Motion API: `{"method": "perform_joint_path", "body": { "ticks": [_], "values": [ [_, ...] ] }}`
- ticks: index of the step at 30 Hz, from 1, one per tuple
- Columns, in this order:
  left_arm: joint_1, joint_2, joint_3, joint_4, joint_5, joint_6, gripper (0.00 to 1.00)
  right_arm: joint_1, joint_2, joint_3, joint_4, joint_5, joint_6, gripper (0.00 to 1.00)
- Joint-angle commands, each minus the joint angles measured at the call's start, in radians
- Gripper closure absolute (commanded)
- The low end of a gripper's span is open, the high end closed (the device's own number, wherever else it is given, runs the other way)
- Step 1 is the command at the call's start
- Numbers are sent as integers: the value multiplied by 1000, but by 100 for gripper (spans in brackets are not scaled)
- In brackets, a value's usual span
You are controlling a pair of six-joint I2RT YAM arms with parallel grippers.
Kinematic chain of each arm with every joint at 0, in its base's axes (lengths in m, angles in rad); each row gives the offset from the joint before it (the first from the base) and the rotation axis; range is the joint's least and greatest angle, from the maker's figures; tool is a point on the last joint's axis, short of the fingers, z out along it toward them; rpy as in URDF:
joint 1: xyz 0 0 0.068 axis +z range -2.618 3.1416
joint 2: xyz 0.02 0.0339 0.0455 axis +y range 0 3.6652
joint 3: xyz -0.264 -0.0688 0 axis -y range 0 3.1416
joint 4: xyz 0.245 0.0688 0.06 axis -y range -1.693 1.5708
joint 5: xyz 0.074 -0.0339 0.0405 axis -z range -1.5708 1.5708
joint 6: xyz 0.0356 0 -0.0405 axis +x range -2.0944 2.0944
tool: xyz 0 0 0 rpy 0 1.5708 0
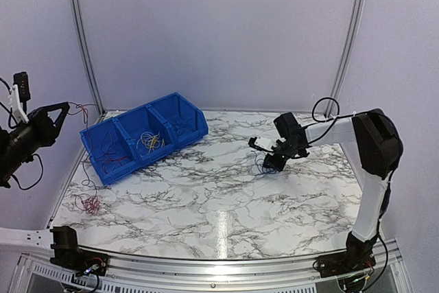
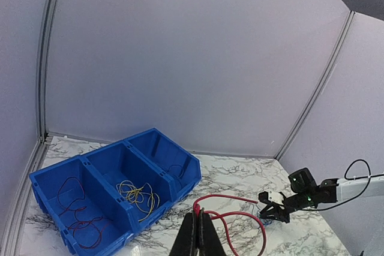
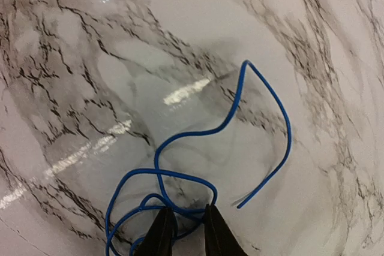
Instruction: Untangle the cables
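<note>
High at the left, my left gripper point(image 1: 65, 109) point(image 2: 201, 215) is shut on a thin red cable point(image 2: 236, 213), which loops down from the tips. My right gripper point(image 1: 269, 165) point(image 3: 185, 217) is down on the marble at the right, slightly open around strands of a blue cable point(image 3: 174, 172) that curls over the table in front of it. A blue three-part bin point(image 1: 164, 154) point(image 2: 182, 180) holds yellow cables point(image 1: 151, 142) point(image 2: 137, 195) in its middle part and red cables point(image 1: 110, 156) point(image 2: 78, 217) in its left part. A dark wire lies in the bin's right part.
A small clump of red wires point(image 1: 89, 204) lies on the marble near the left front edge. White walls with metal rails close the table at the back and sides. The thick black robot cable point(image 1: 326, 106) loops above the right arm.
</note>
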Motion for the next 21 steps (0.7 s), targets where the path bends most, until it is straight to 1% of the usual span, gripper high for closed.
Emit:
{"method": "perform_joint_path", "body": {
  "ticks": [1, 4, 9, 13, 15, 18, 21],
  "values": [
    [-2, 53, 57, -44, 32, 46, 100, -27, -27, -42, -87, 60, -3, 77],
    [-2, 101, 84, -43, 59, 54, 100, -23, -81, -6, -150, -3, 32, 67],
    [-2, 178, 144, -34, 120, 69, 100, 12, -251, 17, -208, -78, 27, 50],
    [-2, 240, 167, 12, 187, 89, 100, 72, -353, 46, -260, -168, 1, 42],
    [-2, 274, 178, 36, 215, 98, 100, 113, -373, 71, -270, -228, 10, 39],
    [-2, 320, 205, 64, 248, 114, 100, 192, -368, 126, -271, -292, 35, 36],
    [-2, 365, 246, 90, 266, 134, 100, 272, -326, 207, -257, -356, 68, 32]
  ]
}}
